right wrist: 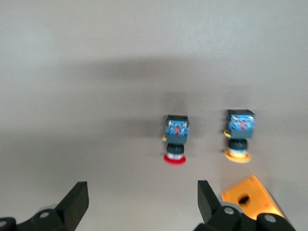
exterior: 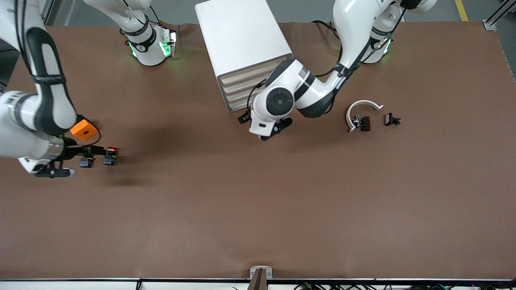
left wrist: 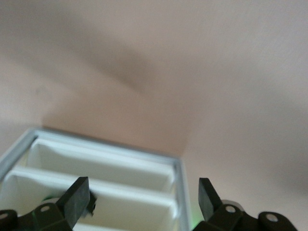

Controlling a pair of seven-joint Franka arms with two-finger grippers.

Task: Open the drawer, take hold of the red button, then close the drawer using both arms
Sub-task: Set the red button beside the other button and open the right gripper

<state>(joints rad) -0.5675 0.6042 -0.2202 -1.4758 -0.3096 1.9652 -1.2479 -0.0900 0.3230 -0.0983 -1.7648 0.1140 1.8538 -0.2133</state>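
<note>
The button (exterior: 110, 155) with the red cap lies on its side on the table toward the right arm's end; the right wrist view shows the button (right wrist: 175, 140) just ahead of the fingertips. My right gripper (exterior: 86, 152) hovers well above the table by it, open and holding nothing; in its own view the right gripper (right wrist: 143, 202) has only bare table between its fingers. The white cabinet (exterior: 241, 38) stands at the back middle, its drawers (exterior: 246, 90) shut. My left gripper (exterior: 277, 127) hangs open in front of them, and the left wrist view shows the gripper (left wrist: 144, 199) before the drawer fronts (left wrist: 106, 168).
A like button with a yellow cap (right wrist: 239, 136) lies beside the red one, and an orange cube (exterior: 84, 129) sits farther from the front camera. A white curved piece (exterior: 363, 105) and two small dark parts (exterior: 365, 123) (exterior: 392, 119) lie toward the left arm's end.
</note>
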